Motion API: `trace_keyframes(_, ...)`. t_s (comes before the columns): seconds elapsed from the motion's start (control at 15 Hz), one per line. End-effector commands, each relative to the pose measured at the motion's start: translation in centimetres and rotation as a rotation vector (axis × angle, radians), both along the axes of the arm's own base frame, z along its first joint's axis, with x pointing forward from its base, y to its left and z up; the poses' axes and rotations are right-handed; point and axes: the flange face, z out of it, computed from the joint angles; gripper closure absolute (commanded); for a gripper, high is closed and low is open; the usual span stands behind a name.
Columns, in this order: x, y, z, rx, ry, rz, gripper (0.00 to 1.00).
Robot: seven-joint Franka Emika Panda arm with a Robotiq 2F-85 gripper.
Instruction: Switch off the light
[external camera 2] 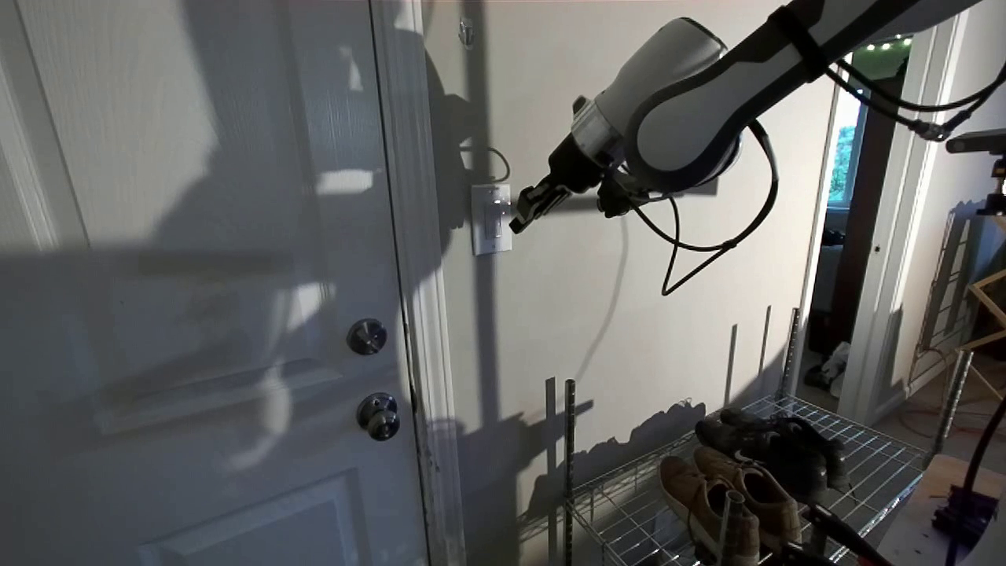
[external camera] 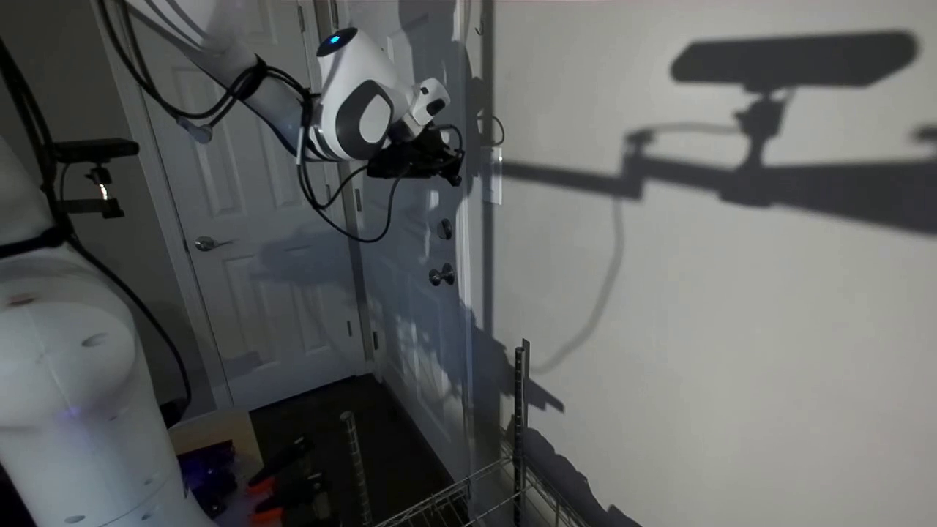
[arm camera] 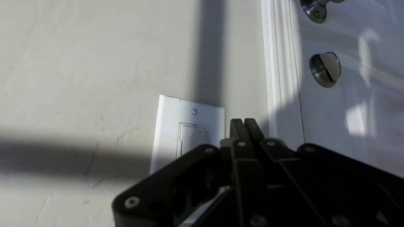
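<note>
The gripper (arm camera: 243,124), foremost in the wrist view, had its fingers together, empty. The light switch (arm camera: 191,135) was on the wall (arm camera: 94,63) near the tips; positioning appeared done, pressing outstanding, contact unconfirmed.

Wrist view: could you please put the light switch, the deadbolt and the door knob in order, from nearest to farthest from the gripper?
1. Light switch: left of the gripper in this picture, partly hidden by it.
2. Deadbolt: on the door, up and to the right.
3. Door knob: also on the door, cut off at the picture's top edge.
</note>
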Motion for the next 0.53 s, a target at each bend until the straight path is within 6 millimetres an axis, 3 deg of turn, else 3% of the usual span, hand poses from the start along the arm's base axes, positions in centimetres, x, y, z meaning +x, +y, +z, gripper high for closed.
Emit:
trace_keyframes(0.0,1.5,0.8,0.1,-0.017,-0.034,0.023,0.93)
trace_keyframes(0.47,4.6,0.0,1.3,-0.038,-0.070,0.010,0.93)
